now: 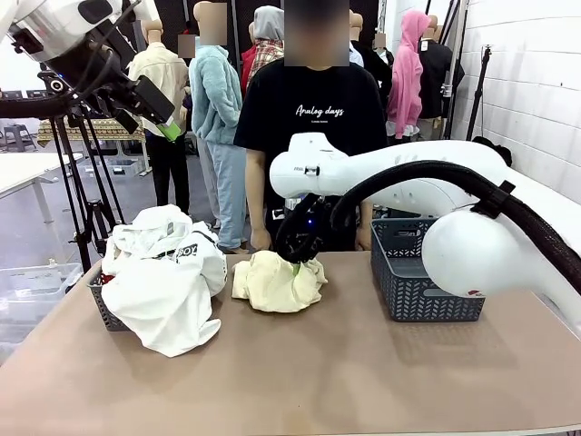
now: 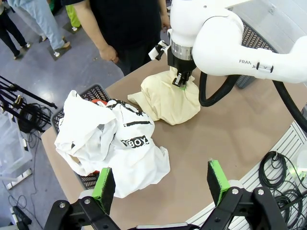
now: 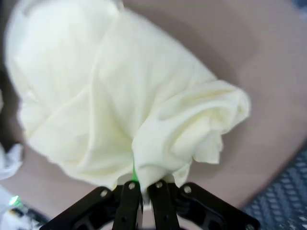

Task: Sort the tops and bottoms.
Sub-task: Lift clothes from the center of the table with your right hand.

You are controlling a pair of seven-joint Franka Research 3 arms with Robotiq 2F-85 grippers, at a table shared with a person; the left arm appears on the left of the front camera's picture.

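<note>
The brown table spreads wide across the front view, and the right arm sweeps in from three o'clock, reaching across the middle. At nine o'clock on the table sits the big heap: a white T-shirt with black lettering piled over the dark left basket, spilling down its front onto the tabletop, with a sliver of red cloth peeking out near the basket rim in the left wrist view. Over at three o'clock stands the grey right basket, well apart from the pile. Dead centre, toward twelve o'clock, lies the pale yellow garment, bunched on the table just in front of the person in the black shirt, whose hands rest at the far edge. And here's the action: the right gripper is down on that yellow garment, fingers pressed together with a fold of cloth pinched between them, the fabric gathered up into the grip. The left gripper hangs high above the table's near corner, green pads spread wide apart, nothing between them, looking down on the white heap.
</note>
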